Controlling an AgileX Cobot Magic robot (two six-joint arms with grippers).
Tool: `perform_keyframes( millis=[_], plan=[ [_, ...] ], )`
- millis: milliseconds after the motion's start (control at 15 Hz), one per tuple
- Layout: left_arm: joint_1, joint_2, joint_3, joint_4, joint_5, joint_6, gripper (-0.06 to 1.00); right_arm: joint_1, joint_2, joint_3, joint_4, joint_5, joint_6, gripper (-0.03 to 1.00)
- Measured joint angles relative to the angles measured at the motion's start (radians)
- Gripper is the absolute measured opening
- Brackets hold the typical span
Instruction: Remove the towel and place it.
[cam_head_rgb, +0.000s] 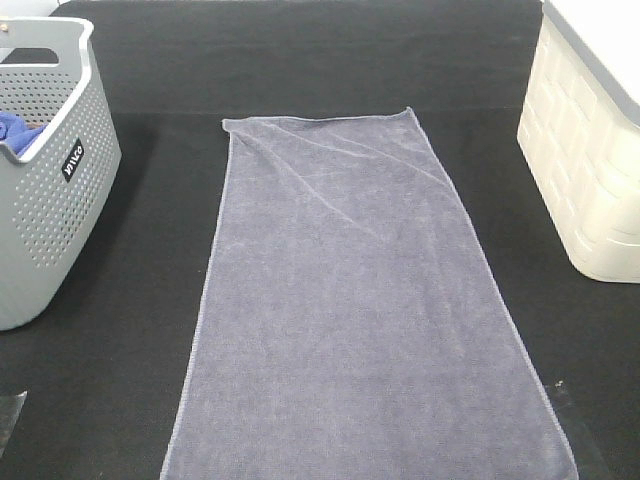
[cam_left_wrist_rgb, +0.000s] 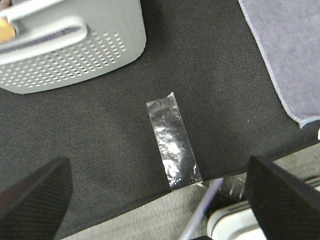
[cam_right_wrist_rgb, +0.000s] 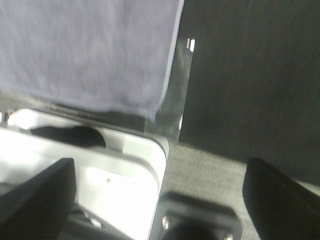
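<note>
The grey-lavender towel (cam_head_rgb: 355, 300) lies spread flat on the black table, long side running from the far middle to the front edge. One near corner shows in the left wrist view (cam_left_wrist_rgb: 292, 60), the other near edge in the right wrist view (cam_right_wrist_rgb: 95, 55). My left gripper (cam_left_wrist_rgb: 160, 200) is open and empty above the table's front left edge, apart from the towel. My right gripper (cam_right_wrist_rgb: 160, 195) is open and empty over the front right edge, just off the towel's corner. Neither gripper shows in the high view.
A grey perforated basket (cam_head_rgb: 45, 190) stands at the left with a bright blue cloth (cam_head_rgb: 20, 128) inside; it also shows in the left wrist view (cam_left_wrist_rgb: 65, 55). A cream bin (cam_head_rgb: 590, 150) stands at the right. Clear tape strips (cam_left_wrist_rgb: 172, 142) lie on the table near the front.
</note>
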Motion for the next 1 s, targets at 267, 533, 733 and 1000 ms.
perform_keyframes(
  millis=[267, 533, 733, 1000],
  plan=[
    [0.000, -0.304, 0.126, -0.003, -0.088, 0.054, 0.89, 0.000, -0.347, 0.183, -0.003, -0.031, -0.014, 0.85],
    [0.000, -0.345, 0.160, -0.026, -0.119, 0.095, 0.88, 0.000, -0.638, 0.195, 0.013, -0.182, -0.111, 0.85],
    [0.000, -0.345, 0.160, -0.064, -0.119, 0.152, 0.88, 0.000, -0.747, 0.206, 0.038, -0.206, -0.138, 0.85],
    [0.000, -0.345, 0.160, -0.076, -0.119, 0.158, 0.88, 0.000, -0.750, 0.221, 0.046, -0.162, -0.136, 0.85]
  ],
)
